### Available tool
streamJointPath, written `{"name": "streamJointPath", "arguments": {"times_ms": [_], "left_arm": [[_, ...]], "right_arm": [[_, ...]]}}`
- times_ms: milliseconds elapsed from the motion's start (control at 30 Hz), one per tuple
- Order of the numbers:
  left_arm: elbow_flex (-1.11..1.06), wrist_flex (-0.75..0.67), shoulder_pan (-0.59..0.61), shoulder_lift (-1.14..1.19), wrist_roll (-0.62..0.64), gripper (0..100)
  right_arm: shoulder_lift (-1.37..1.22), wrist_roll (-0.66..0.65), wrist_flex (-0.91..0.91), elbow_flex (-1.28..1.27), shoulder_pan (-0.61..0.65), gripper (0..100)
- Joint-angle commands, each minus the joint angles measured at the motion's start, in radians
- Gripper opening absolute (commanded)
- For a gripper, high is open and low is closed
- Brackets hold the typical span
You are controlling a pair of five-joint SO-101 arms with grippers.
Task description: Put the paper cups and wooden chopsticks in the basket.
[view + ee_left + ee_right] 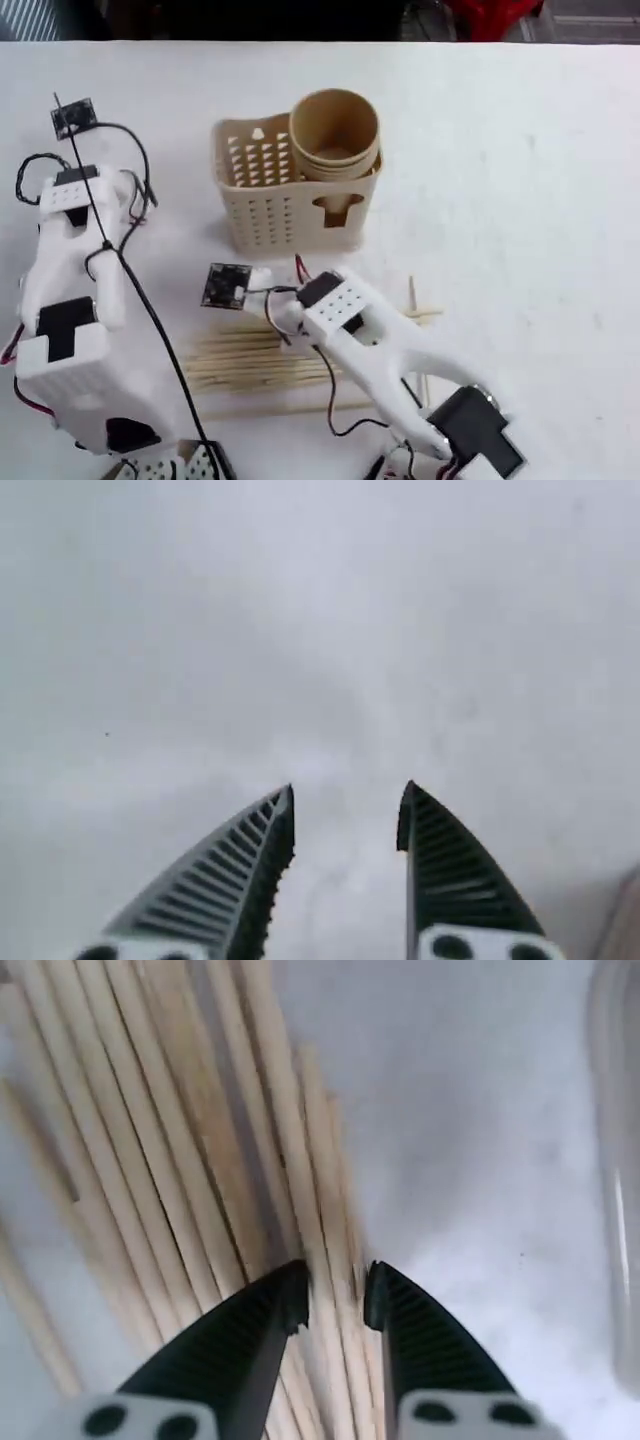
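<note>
Right claw (336,1282) is closing on sticks; cups are sitting in the basket.
The stacked brown paper cups (335,135) are standing upright in the right end of the beige perforated plastic basket (285,205). The pale wooden chopsticks (250,360) are lying in a loose bundle on the white desk (520,150), just in front of the basket. The right claw is narrowing onto a couple of them. The left claw (349,788) is hanging wide over bare desk, gripping nothing.

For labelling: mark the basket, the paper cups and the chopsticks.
basket (275,215), high view, perforated front wall.
paper cups (335,125), high view, inside of top cup.
chopsticks (200,1160), right wrist view, middle of bundle.
</note>
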State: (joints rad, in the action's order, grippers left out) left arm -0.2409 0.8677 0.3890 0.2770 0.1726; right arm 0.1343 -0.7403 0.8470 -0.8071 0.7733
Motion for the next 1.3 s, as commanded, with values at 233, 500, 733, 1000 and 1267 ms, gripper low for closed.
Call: {"name": "streamJointPath", "arguments": {"times_ms": [233, 500, 733, 1000, 1267], "left_arm": [[0.02, -0.014, 0.007, -0.008, 0.005, 18], [0.021, -0.017, 0.007, -0.008, 0.005, 18], [0.018, -0.017, 0.007, -0.008, 0.005, 18], [0.014, -0.017, 0.007, -0.008, 0.005, 18], [0.014, -0.017, 0.007, -0.008, 0.005, 18]], "right_arm": [[-0.042, -0.008, -0.042, 0.038, -0.033, 1.0], [0.076, -0.003, 0.016, 0.04, -0.11, 1.6], [0.407, 0.081, 0.168, 0.04, -0.114, 1.6], [0.403, 0.081, 0.223, 0.064, -0.113, 6.6], [0.059, 0.075, 0.214, 0.178, -0.065, 26.9]]}}
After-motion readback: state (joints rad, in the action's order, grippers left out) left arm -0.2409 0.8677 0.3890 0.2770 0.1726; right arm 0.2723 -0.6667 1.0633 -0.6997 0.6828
